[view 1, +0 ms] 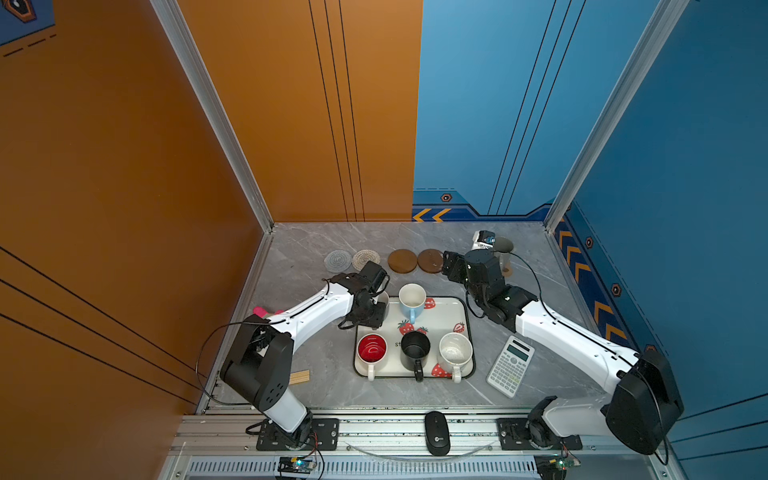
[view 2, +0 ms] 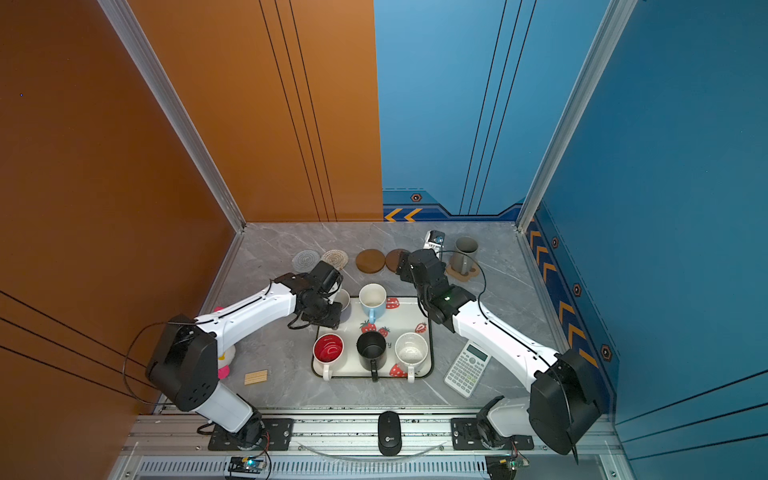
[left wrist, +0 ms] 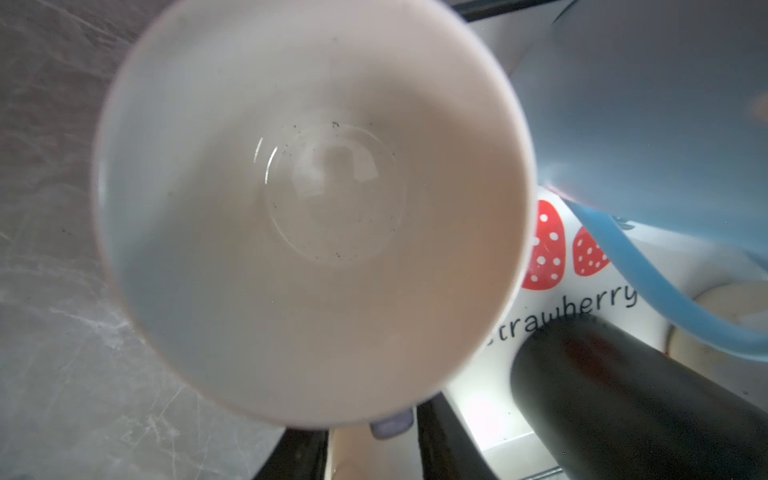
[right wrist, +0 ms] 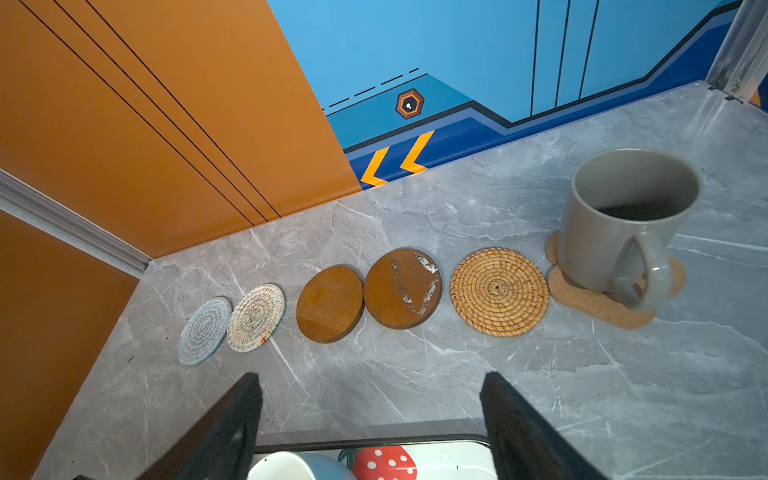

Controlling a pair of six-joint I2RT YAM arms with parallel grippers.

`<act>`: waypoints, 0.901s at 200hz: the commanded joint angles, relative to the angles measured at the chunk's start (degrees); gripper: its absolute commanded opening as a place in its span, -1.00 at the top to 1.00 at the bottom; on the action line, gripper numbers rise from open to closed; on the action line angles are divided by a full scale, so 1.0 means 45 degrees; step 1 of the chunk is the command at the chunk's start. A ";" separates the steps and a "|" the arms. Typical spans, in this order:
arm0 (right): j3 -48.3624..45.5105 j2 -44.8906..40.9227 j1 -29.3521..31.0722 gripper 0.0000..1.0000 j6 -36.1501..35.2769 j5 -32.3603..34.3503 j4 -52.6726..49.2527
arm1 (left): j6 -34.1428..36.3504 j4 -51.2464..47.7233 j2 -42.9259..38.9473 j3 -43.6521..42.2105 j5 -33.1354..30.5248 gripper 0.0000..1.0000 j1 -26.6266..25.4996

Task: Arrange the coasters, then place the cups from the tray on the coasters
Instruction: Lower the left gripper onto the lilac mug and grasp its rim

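The coasters lie in a row at the back: grey-blue woven (right wrist: pixel 204 330), cream woven (right wrist: pixel 256 318), two wooden discs (right wrist: pixel 330 303) (right wrist: pixel 402 289), rattan (right wrist: pixel 498 291) and a paw-shaped one (right wrist: pixel 598 303) under the grey mug (right wrist: pixel 623 232). The strawberry tray (view 1: pixel 440 316) holds the light blue (view 1: pixel 412 301), red-inside (view 1: pixel 372 349), black (view 1: pixel 415 349) and speckled (view 1: pixel 456 351) mugs. My left gripper (left wrist: pixel 374 440) is over the lavender mug (left wrist: pixel 311 208) at the tray's back left corner, its jaws either side of the handle (left wrist: pixel 390 426) with a gap. My right gripper (right wrist: pixel 372 386) hangs open and empty between tray and coasters.
A calculator (view 1: pixel 510 366) lies right of the tray and a black mouse (view 1: pixel 437 432) on the front rail. A pink-white toy (view 2: pixel 226 357) and a small wooden slat piece (view 1: pixel 300 377) sit front left.
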 commanded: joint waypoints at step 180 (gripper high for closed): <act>-0.0143 0.0011 -0.0235 -0.64 0.0224 -0.0209 0.0148 | -0.0238 0.0446 0.0375 -0.0067 -0.1328 1.00 0.0064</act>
